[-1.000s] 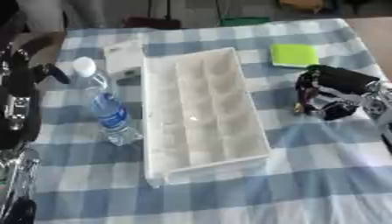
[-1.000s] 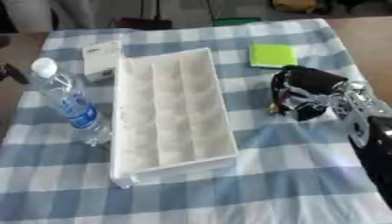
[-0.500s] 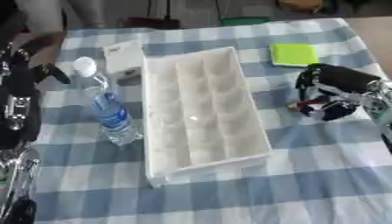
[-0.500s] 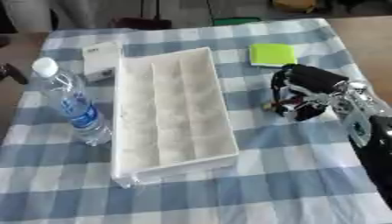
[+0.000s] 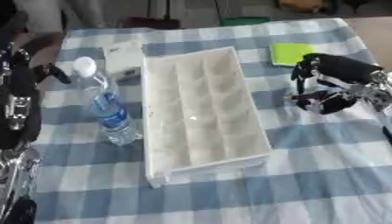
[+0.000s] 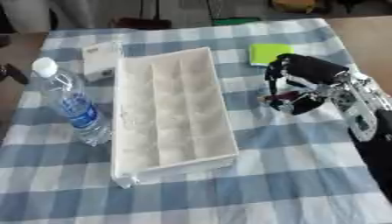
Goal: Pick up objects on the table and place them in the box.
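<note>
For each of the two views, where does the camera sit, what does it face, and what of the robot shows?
Left eye view: in the head, looking down at the white box; left arm along the left edge, right hand at right.
Right eye view: beside it, same aim; right hand and forearm only.
Both share the box, water bottle, green pad and checked cloth.

Checked-cloth table (image 6: 253, 183), indoor room

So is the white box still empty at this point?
Empty. The white box shows only bare compartments; the water bottle stands beside it, and the green pad lies on the cloth.
</note>
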### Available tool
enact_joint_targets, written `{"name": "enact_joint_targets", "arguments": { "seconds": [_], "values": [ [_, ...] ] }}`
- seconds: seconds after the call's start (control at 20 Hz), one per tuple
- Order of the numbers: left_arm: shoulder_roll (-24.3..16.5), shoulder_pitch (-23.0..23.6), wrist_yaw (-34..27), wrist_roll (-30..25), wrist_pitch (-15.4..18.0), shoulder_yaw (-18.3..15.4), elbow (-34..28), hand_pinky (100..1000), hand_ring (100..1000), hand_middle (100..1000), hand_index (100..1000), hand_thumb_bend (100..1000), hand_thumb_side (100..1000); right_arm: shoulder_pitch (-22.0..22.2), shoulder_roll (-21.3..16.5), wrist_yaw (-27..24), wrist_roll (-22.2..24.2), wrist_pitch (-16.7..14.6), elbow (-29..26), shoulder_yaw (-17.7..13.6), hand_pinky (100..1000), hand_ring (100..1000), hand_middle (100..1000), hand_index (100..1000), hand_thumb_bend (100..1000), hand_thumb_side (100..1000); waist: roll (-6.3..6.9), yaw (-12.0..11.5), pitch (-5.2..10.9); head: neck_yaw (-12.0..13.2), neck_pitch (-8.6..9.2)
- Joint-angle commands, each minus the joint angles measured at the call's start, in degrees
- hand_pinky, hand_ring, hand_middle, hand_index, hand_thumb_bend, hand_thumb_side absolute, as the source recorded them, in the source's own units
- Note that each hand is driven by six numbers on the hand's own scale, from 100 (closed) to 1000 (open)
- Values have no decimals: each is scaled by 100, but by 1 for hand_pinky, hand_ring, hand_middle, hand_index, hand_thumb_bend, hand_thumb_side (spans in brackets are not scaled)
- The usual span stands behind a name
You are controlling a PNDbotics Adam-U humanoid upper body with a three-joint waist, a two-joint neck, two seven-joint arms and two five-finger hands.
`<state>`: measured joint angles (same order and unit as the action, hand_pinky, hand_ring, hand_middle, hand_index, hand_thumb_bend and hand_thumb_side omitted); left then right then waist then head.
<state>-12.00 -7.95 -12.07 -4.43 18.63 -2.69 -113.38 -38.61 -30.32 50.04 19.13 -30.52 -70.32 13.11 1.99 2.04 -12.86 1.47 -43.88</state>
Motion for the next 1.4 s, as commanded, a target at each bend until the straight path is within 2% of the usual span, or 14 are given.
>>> {"name": "enact_joint_targets", "arguments": {
  "seconds": [0.05,0.35,0.4,0.45,0.9,1.4],
  "values": [
    [-43,-18,-5,2,-6,-19,-121,416,802,929,873,505,489,-120,-200,-152,64,22,-220,-28,976,782,682,474,332,100,-22,5,96,23,-24],
    [-42,-16,-8,-1,-6,-19,-121,416,802,929,873,503,489,-143,-200,-336,140,78,-373,-43,972,774,678,469,322,100,-23,5,95,20,-24],
    [-42,-16,-8,-3,-6,-18,-121,416,802,929,874,503,489,-151,-198,-372,156,87,-401,-43,970,769,678,466,249,115,-23,5,95,19,-24],
    [-42,-18,-10,-4,-5,-17,-121,416,802,929,874,503,488,-171,-191,-420,171,90,-441,-39,970,769,677,466,315,100,-22,3,95,17,-24],
    [-43,-20,-29,-22,-4,-11,-121,416,803,929,874,503,488,-358,-131,-789,384,159,-684,14,963,756,672,457,300,100,-19,-14,101,-3,-24],
    [-35,-69,-64,-58,-6,18,-121,417,803,929,875,504,486,-840,97,-1111,614,154,-710,136,961,750,671,451,297,100,-28,-164,70,-92,-24]
  ]
}}
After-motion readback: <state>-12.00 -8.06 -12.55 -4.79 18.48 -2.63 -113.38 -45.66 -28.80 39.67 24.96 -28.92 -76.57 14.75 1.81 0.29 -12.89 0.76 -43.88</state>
